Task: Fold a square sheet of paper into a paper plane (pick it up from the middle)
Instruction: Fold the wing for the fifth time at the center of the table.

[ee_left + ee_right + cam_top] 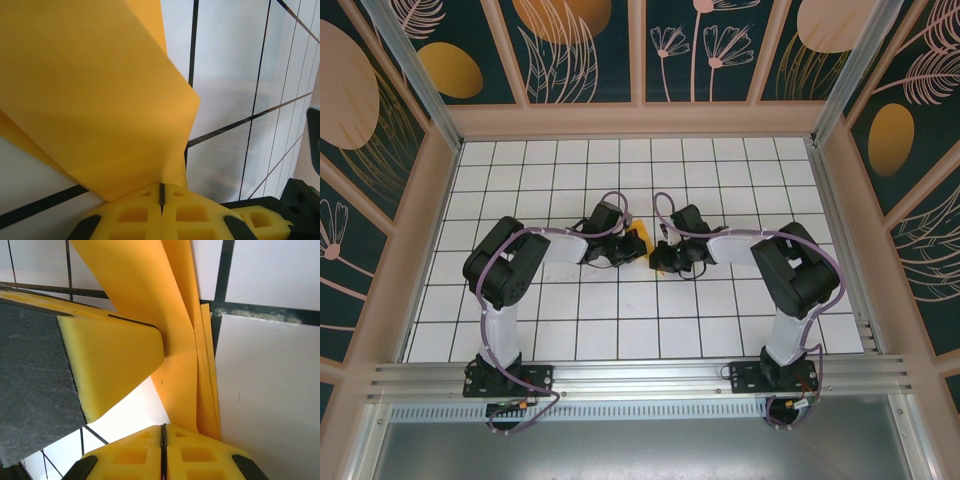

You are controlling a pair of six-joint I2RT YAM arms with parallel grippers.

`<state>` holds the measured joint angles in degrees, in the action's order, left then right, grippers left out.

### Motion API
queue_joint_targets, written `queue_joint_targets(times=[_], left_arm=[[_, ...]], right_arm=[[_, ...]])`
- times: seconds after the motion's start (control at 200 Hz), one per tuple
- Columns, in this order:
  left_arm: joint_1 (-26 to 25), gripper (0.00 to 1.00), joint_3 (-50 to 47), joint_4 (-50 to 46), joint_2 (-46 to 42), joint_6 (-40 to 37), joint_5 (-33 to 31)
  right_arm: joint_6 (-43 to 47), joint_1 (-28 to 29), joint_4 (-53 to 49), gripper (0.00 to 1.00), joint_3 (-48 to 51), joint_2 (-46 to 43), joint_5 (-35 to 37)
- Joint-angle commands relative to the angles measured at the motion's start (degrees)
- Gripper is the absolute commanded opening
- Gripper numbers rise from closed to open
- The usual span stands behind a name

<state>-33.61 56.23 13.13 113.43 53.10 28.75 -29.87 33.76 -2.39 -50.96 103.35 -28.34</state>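
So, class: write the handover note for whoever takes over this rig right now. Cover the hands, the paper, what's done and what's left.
Left hand: shut on an edge of the orange paper.
Right hand: nearly shut, close beside the paper; whether it grips it is unclear.
Paper: between both hands, mid-table.
Done: picked up and folded into several layers.
Left: remaining folds; no finished plane shape to be seen yet.
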Motion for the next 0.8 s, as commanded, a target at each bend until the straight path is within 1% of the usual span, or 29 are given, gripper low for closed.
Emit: queue_joint_targets(times=[0.0, 0.355, 0.41, 0.796], left_arm=[[0.58, 0.05, -0.82, -7.14, 4.17, -1.95, -9.14], [0.56, 0.05, -0.78, -8.59, 4.60, -2.58, -10.38], [0.60, 0.05, 0.87, -8.69, 4.73, -2.61, -10.43], [0.56, 0.05, 1.04, -9.30, 4.87, -2.72, -11.08]], right_arm=[[1.46, -0.97, -4.54, 0.09, 1.91, -0.24, 2.12], [3.19, -2.11, -5.96, 0.08, 4.13, -1.20, 1.44], [3.56, -2.06, -6.51, 0.08, 4.06, -1.68, 1.53], [6.61, -2.10, -11.30, 0.06, 6.68, -2.44, 0.85]])
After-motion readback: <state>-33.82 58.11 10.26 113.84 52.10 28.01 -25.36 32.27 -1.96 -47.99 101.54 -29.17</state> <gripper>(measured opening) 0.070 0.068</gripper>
